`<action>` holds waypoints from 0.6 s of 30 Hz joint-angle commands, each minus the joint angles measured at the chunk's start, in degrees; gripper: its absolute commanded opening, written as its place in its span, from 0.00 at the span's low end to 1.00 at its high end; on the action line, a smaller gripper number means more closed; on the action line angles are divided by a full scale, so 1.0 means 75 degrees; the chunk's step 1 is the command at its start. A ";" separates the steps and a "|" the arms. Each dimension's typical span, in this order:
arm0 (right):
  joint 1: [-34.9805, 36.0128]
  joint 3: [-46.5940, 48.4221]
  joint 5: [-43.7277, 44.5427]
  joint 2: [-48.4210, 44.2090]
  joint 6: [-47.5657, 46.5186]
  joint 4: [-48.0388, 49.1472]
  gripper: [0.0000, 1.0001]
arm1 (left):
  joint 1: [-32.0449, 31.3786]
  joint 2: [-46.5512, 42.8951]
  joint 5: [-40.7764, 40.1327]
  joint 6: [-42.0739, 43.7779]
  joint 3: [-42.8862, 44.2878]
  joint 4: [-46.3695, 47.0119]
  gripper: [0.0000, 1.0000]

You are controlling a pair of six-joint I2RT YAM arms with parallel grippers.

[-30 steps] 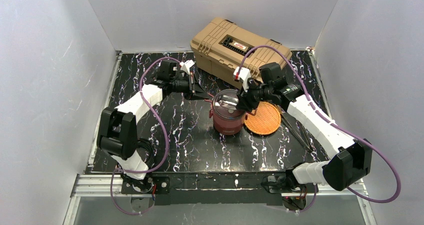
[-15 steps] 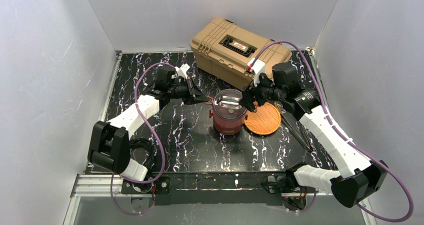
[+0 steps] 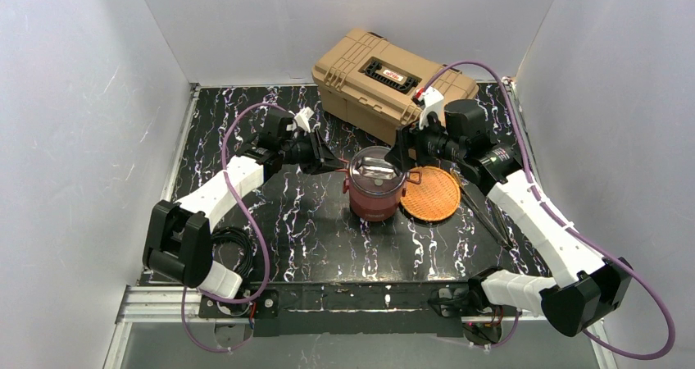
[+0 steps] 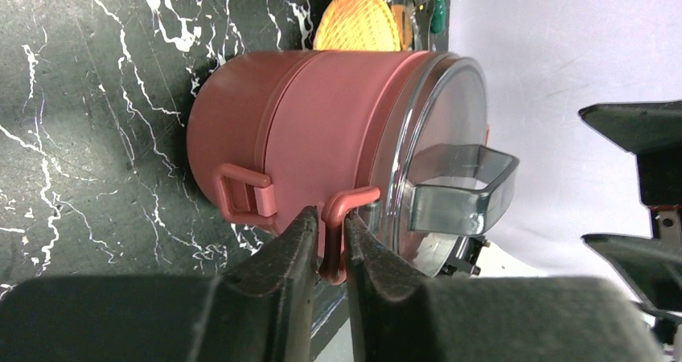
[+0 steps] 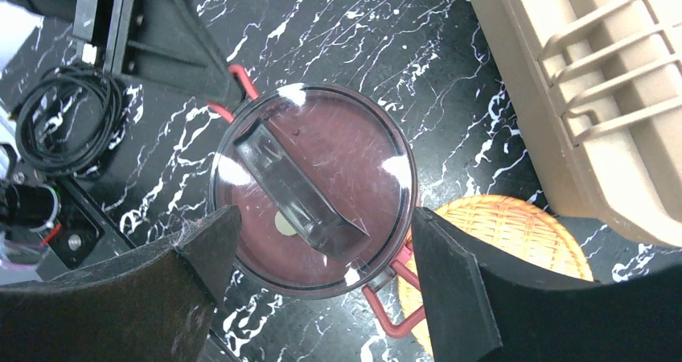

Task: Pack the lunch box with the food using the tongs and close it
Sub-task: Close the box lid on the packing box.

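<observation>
The lunch box (image 3: 374, 193) stands mid-table, a maroon round stack under a clear lid (image 5: 314, 193) with a bar handle. A maroon inner lid with a pale dot (image 5: 283, 224) shows through it. My left gripper (image 4: 328, 225) (image 3: 334, 166) is at its left side, with the fingers closed on the red wire clasp (image 4: 347, 209). My right gripper (image 5: 322, 241) (image 3: 403, 157) hangs open above the lid's right side and holds nothing. A second red clasp (image 5: 394, 318) juts out under it. The tongs (image 3: 489, 215) lie right of the woven plate. The food is hidden.
A flat orange woven plate (image 3: 432, 195) lies just right of the lunch box. A big tan toolbox (image 3: 393, 82) sits behind it. Grey walls close in the black marbled table (image 3: 311, 238) on three sides. Purple cables loop over both arms.
My right gripper has opened wide and drawn up and back from the lid's handle. My left gripper has stayed at the left clasp.
</observation>
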 commanded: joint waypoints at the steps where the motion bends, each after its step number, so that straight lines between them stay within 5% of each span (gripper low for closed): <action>1: 0.0016 0.0066 0.0690 -0.0052 0.0970 0.0308 0.85 | -0.0088 -0.0459 -0.0023 0.0226 0.0267 -0.0446 0.22; 8: 0.0356 -0.0259 0.0977 -0.0041 0.2018 0.0628 0.81 | -0.0088 -0.0572 0.0182 0.0154 0.0198 -0.0507 0.17; 18: 0.1942 -0.0310 0.3290 0.0063 0.3241 0.0746 0.79 | -0.0123 -0.0840 0.0312 -0.0027 -0.0158 -0.0400 0.19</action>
